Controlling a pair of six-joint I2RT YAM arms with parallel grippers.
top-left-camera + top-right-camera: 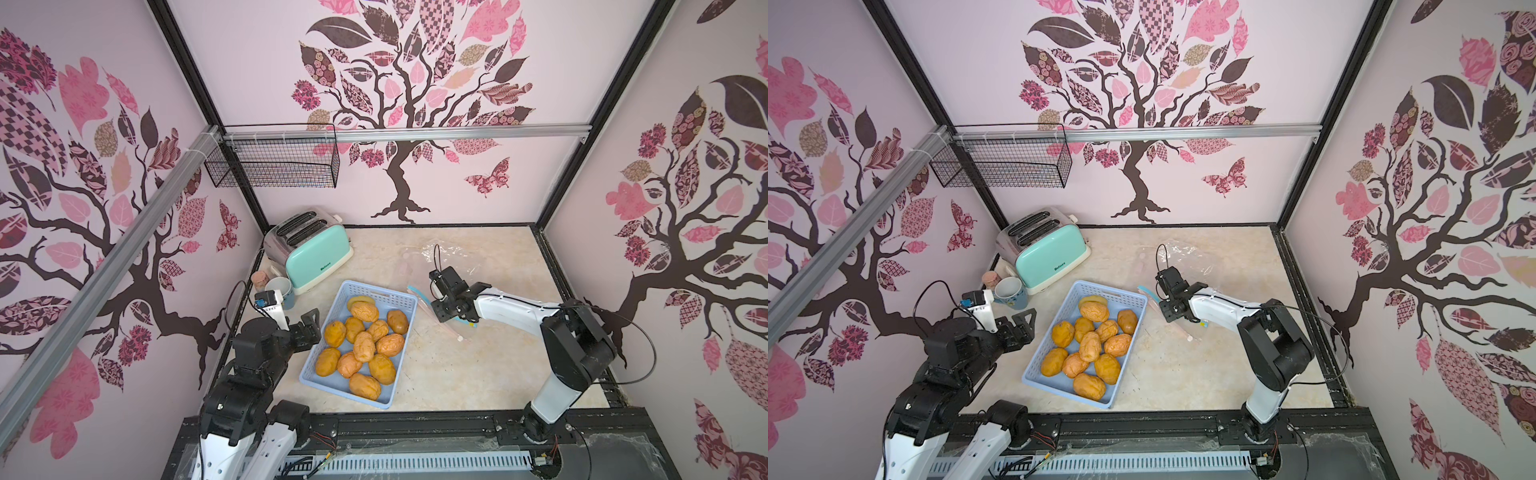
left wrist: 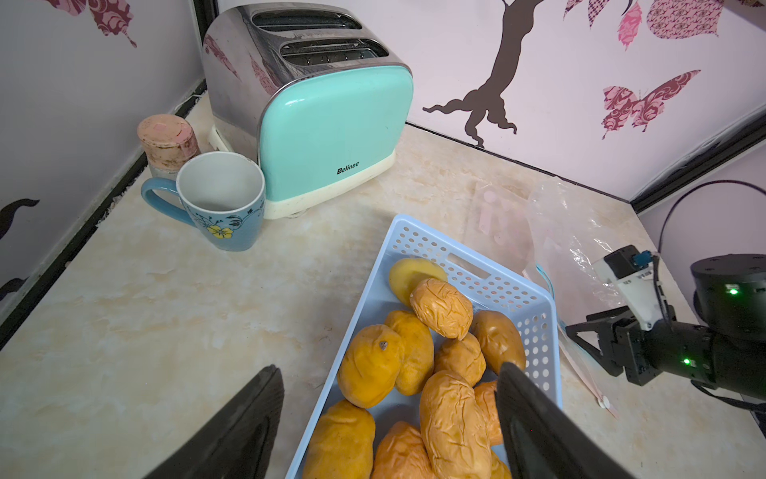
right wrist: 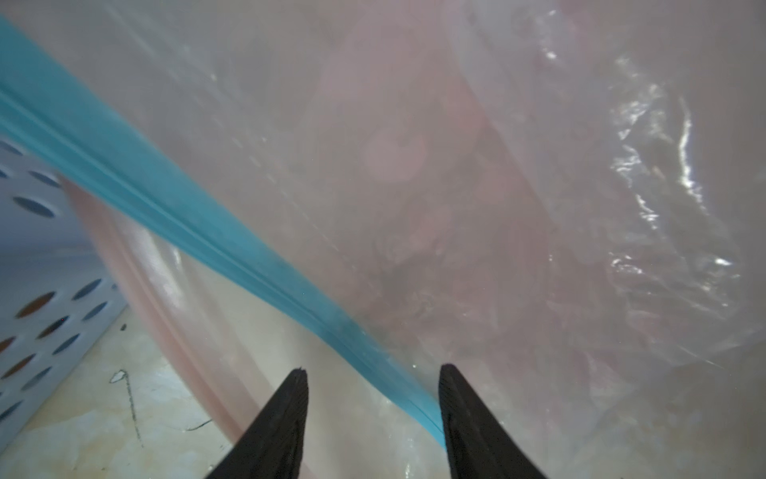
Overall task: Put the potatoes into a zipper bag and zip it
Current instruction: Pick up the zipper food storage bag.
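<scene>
Several orange-yellow, wrinkled potatoes (image 1: 365, 345) (image 2: 452, 414) lie heaped in a light blue perforated basket (image 1: 376, 292) at mid table. Right of it the clear zipper bag (image 1: 455, 257) (image 3: 518, 199) lies crumpled, its mouth toward the basket. The mouth's blue zipper strip (image 3: 166, 195) is lifted off its pink strip (image 3: 124, 265). My right gripper (image 1: 438, 309) (image 3: 373, 369) hangs over that mouth, open, with the blue strip running between the fingers against one of them. My left gripper (image 1: 313, 328) (image 2: 389, 369) stands wide open at the basket's left edge, holding nothing.
A mint toaster (image 1: 316, 253) stands at the back left, with a blue flowered mug (image 1: 280, 289) and a pink-lidded jar (image 1: 261, 278) beside it near the left arm. A wire basket (image 1: 274, 162) hangs on the back wall. Walls close three sides.
</scene>
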